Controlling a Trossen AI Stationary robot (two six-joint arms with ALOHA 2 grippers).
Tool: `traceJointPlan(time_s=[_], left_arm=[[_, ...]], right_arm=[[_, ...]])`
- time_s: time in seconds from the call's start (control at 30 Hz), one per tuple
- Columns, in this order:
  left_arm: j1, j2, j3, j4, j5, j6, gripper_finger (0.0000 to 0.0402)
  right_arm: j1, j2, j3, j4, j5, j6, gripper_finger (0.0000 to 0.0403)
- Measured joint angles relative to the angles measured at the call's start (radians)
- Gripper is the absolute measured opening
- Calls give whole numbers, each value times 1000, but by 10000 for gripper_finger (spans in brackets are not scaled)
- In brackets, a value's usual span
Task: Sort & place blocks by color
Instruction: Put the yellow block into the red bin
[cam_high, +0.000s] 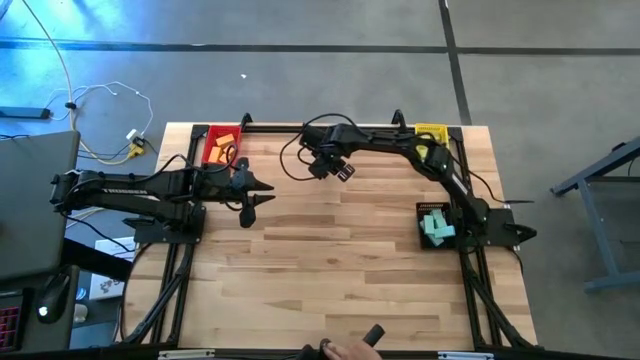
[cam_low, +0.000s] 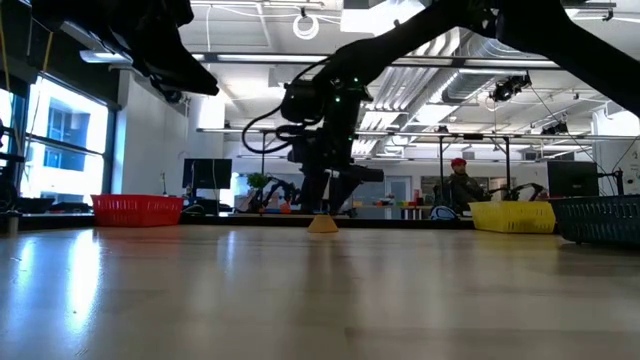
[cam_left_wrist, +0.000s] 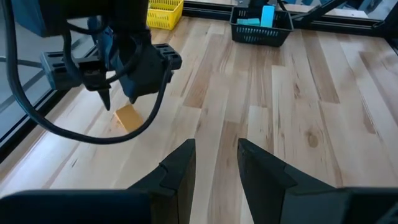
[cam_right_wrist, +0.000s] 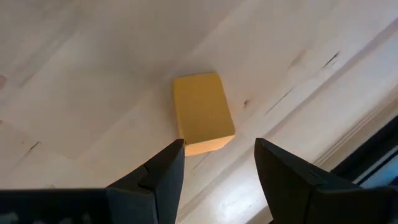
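While the orange block (cam_right_wrist: 202, 112) lies alone on the desk (cam_high: 340, 270) near its far edge, the right tool (cam_right_wrist: 217, 165) hangs just above it, fingers spread and empty. The pick seems in hand; next comes lowering to straddle it. The left tool (cam_left_wrist: 214, 165) waits high, pinched narrow, holding nothing.

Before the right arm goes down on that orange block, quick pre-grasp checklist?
1. Right gripper open: ok.
2. Orange block flat on the table, nothing touching it: ok.
3. Block centred between the fingers: not ok, it lies ahead of the fingertips.
4. Left gripper part open, empty, back from the block: ok.
5. Red tray reachable for drop-off: cannot tell.
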Motion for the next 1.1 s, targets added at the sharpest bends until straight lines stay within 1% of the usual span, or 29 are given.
traceJointPlan(time_s=[0.27,0.6,0.87,0.97,1.1], left_arm=[[0,0,0,0,0,0,106],[0,0,0,0,0,0,106],[0,0,0,-1,0,0,106],[0,0,0,-1,0,0,106],[0,0,0,-1,0,0,106]], right_arm=[[0,24,0,12,8,-41,181],[4,52,-1,28,-3,-52,181],[11,57,-1,24,-14,-18,180],[15,57,-1,19,-6,-5,162],[18,57,-1,12,24,39,115]])
